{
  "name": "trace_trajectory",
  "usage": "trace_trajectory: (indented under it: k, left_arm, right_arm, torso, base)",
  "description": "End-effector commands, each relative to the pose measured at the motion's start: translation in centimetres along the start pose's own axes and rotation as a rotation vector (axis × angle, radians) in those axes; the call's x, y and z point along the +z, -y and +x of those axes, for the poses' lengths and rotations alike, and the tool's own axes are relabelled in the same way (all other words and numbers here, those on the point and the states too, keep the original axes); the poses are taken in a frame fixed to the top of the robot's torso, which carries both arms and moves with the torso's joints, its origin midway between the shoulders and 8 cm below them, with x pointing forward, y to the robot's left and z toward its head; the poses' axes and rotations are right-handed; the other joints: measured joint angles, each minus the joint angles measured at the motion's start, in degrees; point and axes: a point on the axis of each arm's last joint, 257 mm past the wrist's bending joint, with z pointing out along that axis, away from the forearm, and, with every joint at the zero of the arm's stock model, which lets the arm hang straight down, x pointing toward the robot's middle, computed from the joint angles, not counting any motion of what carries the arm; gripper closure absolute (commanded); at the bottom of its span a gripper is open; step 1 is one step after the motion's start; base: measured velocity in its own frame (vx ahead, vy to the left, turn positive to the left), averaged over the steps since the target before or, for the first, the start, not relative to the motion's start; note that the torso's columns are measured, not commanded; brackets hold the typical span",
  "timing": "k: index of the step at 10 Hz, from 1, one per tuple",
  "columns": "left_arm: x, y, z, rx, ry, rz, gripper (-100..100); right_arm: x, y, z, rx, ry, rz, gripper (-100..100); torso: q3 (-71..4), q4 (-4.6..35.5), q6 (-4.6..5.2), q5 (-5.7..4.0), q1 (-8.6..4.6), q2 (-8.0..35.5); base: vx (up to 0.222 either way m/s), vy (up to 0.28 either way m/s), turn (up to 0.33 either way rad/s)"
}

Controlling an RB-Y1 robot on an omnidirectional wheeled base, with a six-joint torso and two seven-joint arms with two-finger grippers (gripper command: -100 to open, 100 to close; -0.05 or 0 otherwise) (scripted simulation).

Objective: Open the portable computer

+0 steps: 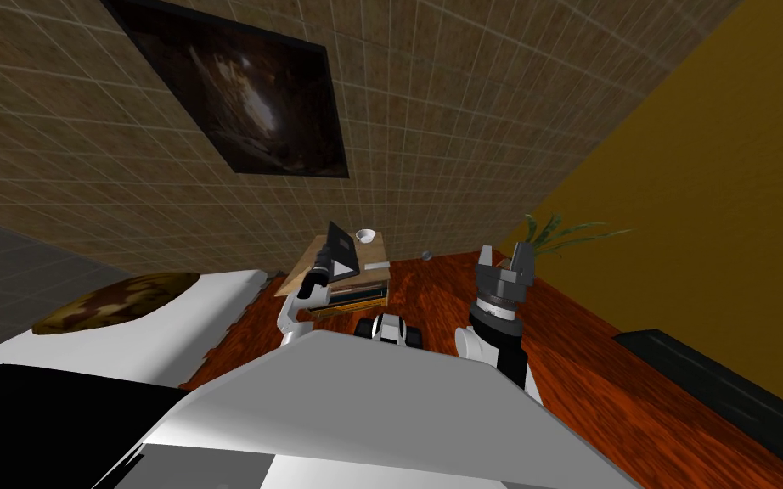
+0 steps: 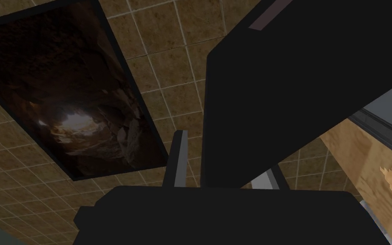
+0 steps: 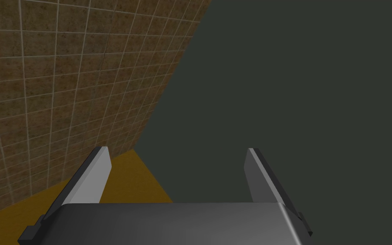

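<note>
A black laptop (image 1: 341,248) stands on a small wooden table (image 1: 374,252) against the tiled wall, its lid lifted partway. In the left wrist view the black lid (image 2: 276,85) rises up and away from the grey base (image 2: 386,115) on the light wood tabletop (image 2: 361,161). My left gripper (image 2: 225,157) is partly open around the lid's edge, with one finger (image 2: 180,157) on the near side and the other mostly hidden behind it. In the head view the left gripper (image 1: 330,265) sits at the laptop's left side. My right gripper (image 1: 504,259) is held up to the right, and its fingers (image 3: 95,174) stand open on nothing.
A white bowl (image 1: 366,233) sits at the table's back edge. Books (image 1: 356,297) lie on the shelf under the tabletop. A white bed (image 1: 126,340) with a brown pillow (image 1: 118,306) is to the left. A plant (image 1: 560,233) and dark furniture (image 1: 721,390) are to the right.
</note>
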Motion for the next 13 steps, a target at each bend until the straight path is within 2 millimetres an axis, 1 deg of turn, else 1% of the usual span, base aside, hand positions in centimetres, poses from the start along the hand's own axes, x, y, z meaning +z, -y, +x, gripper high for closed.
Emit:
trace_trajectory:
  k: [1, 4, 5, 10, 13]
  left_arm:
    - [0.4, -0.1, 0.8, -0.068, -0.012, 0.028, 100]
    - [0.8, -0.6, 1.7, -0.142, -0.023, 0.047, 100]
    - [0.7, -0.5, 1.5, -0.124, -0.020, 0.042, 100]
    - [0.5, -3.3, 2.2, -0.254, -0.042, 0.059, 100]
    - [0.3, -5.0, 2.3, -0.330, -0.046, 0.064, 100]
  right_arm:
    - [0.0, 0.0, 0.0, 0.000, 0.000, 0.000, 0]
    - [0.0, 0.0, 0.0, 0.000, 0.000, 0.000, 0]
    - [0.0, 0.0, 0.0, 0.000, 0.000, 0.000, 0]
    - [0.0, 0.0, 0.0, 0.000, 0.000, 0.000, 0]
    - [0.0, 0.0, 0.0, 0.000, 0.000, 0.000, 0]
  torso:
    - [0.0, 0.0, 0.00, -0.01, -0.05, -0.1]
    - [-0.1, -0.2, 0.03, 0.10, 0.09, -0.3]
    - [-0.2, -0.2, 0.03, 0.17, 0.16, -0.3]
    - [-0.2, -0.3, 0.04, 0.26, 0.30, -0.4]
    - [-0.2, -0.2, 0.04, 0.13, 0.18, -0.4]
  base:
    - [-0.036, 0.043, 0.069]
    - [-0.035, 0.039, 0.057]
    - [-0.013, 0.018, 0.013]
    - [0.001, 0.021, 0.029]
    - [0.003, 0.030, 0.024]
